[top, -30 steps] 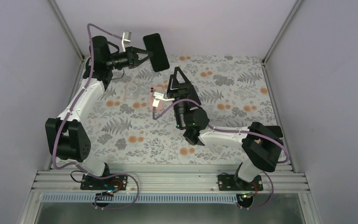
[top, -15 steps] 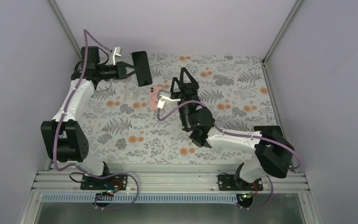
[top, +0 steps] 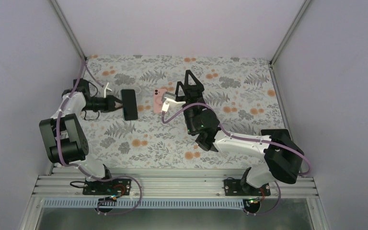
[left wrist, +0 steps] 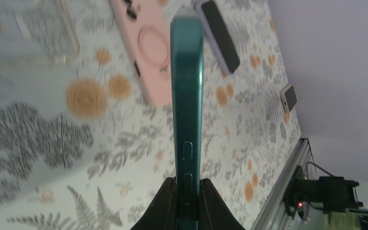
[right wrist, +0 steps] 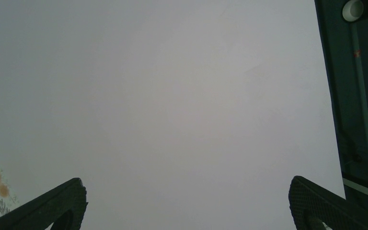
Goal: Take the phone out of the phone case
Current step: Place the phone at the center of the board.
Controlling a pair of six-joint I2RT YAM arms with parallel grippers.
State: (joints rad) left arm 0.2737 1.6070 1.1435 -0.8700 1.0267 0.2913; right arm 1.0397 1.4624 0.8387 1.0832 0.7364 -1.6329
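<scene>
At 9 o'clock on the floral counter (top: 249, 91), the left hand (top: 121, 103) is clenched on one long side of a dark, teal-edged phone (top: 130, 104). The phone's broad face is turned up, and it is held clear of the surface. Just at its 3 o'clock a pink phone case (top: 158, 101) lies flat, apart from it. Further toward 3 o'clock the right hand (top: 188, 84) is released and empty, aimed toward 12. The phone looks bare, so the extraction seems done. The next move calls for laying the phone down beside the case, then letting go.
</scene>
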